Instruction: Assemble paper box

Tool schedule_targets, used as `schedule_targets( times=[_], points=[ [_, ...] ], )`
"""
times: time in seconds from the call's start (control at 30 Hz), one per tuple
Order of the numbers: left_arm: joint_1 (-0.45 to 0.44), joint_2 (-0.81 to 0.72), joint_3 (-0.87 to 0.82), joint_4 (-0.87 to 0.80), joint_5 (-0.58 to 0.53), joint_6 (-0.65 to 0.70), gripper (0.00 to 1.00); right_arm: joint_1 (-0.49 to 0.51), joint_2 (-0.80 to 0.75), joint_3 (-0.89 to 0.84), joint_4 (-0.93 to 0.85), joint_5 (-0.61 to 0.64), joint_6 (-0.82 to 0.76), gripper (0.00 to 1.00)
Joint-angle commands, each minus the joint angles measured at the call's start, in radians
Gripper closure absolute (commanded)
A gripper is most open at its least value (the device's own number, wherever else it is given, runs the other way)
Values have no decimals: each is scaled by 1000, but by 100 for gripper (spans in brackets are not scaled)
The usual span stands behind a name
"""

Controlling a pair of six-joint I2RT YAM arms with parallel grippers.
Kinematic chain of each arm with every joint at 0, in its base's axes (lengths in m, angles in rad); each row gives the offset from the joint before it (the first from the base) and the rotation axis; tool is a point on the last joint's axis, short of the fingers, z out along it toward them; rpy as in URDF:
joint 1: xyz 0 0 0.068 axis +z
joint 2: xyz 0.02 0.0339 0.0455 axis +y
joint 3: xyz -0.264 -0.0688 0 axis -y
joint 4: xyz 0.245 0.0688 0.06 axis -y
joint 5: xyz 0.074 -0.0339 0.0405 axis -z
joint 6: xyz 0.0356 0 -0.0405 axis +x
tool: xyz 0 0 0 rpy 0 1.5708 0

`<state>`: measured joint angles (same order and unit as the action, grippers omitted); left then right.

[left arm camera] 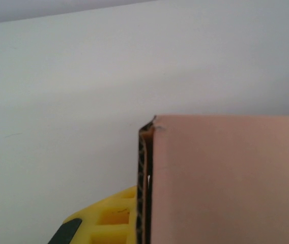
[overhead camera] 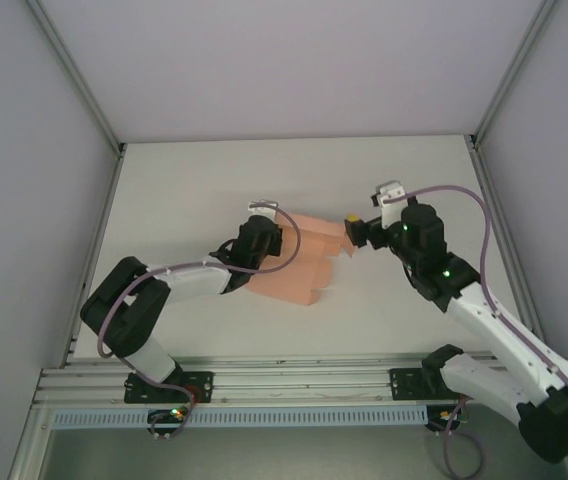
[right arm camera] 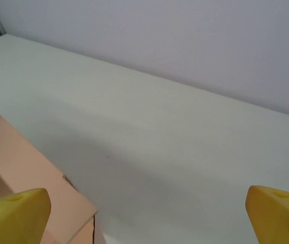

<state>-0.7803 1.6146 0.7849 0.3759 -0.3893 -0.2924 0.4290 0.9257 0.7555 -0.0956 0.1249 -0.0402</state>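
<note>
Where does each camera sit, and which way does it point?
Top external: above and behind the arms, looking down on the table, left tool, right tool and paper box.
Left wrist: on the left arm, close against the box; one yellow finger shows.
Right wrist: on the right arm, facing across the table; both yellow fingers show.
All share the box.

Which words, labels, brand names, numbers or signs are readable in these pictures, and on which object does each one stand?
None: no text can be read in these pictures.
The paper box is plain pink card without print.
The right tool has bare yellow fingers.
The table is blank.
</note>
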Motion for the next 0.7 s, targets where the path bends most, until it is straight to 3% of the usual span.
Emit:
schedule_targets(
  times=[0.0,0.17,0.27,0.5,0.67],
  points=[
    [-5,-29,13,-91,11,-45,100,-6,-33,-67,-90,-129,35,0],
    [16,-69,11,-103,89,-82,100,-20,-16,-115,-102,-204,33,0],
    [21,-85,-4,-78,126,-72,100,-40,26,-160,-9,-205,62,0],
    [25,-111,-35,-54,198,-37,100,-158,135,-121,100,-106,157,0],
    [23,-111,-50,-31,233,-34,100,-187,176,-53,96,-223,157,0]
  ],
)
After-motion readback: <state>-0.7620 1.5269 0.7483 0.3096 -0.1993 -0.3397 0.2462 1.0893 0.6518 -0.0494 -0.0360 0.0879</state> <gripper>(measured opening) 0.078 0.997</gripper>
